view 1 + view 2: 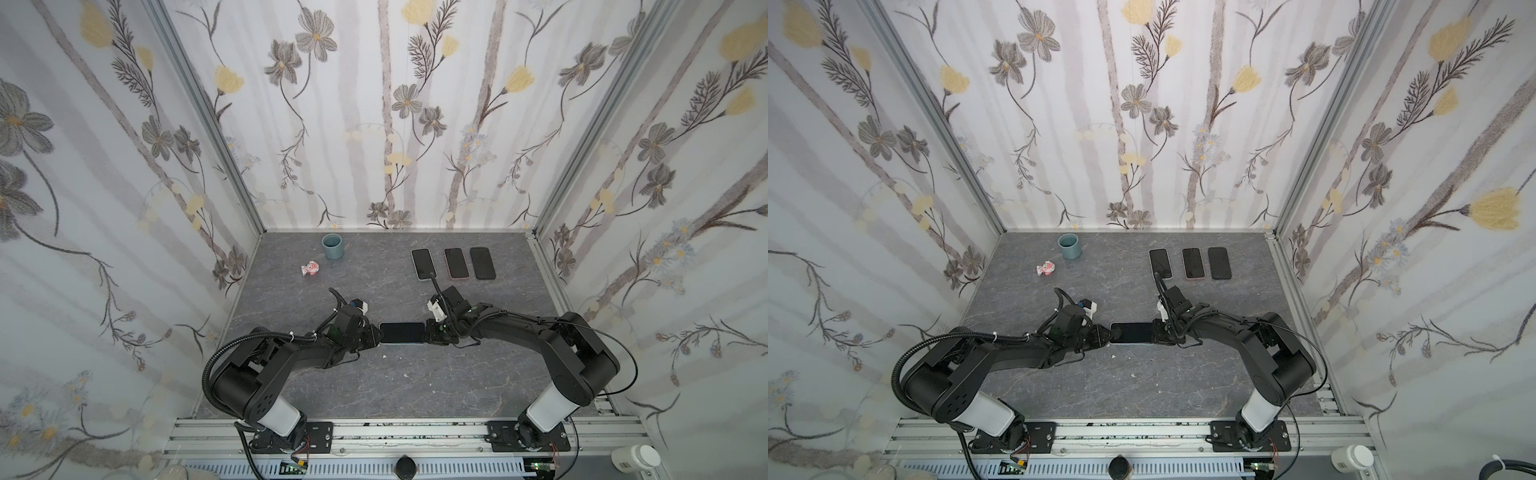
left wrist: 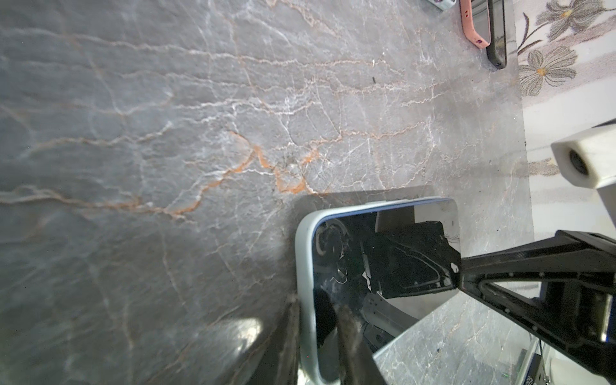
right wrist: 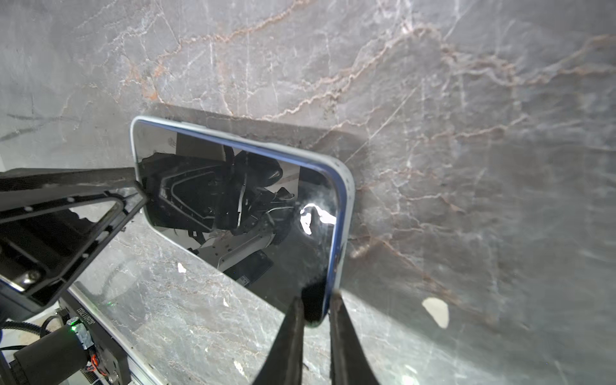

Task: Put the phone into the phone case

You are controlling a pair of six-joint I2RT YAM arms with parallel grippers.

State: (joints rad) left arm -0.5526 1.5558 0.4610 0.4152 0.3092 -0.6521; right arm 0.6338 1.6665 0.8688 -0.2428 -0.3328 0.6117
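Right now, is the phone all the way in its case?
Nearly. Done: the pale case already wraps the phone. In hand: the left gripper and right gripper pinch its ends, holding it above the table. To do: a blue edge shows along one side, so it may need pressing flush, then setting down.

- A robot test cell in a lab: left arm point(image 1: 266, 374) and right arm point(image 1: 573, 361) stand bolted to an aluminium rail point(image 1: 415, 434), wiring exposed.
- Floral wallpaper point(image 1: 353, 104) covers booth walls framed by aluminium posts point(image 1: 208, 116) around a marble-look tabletop point(image 1: 395, 386).
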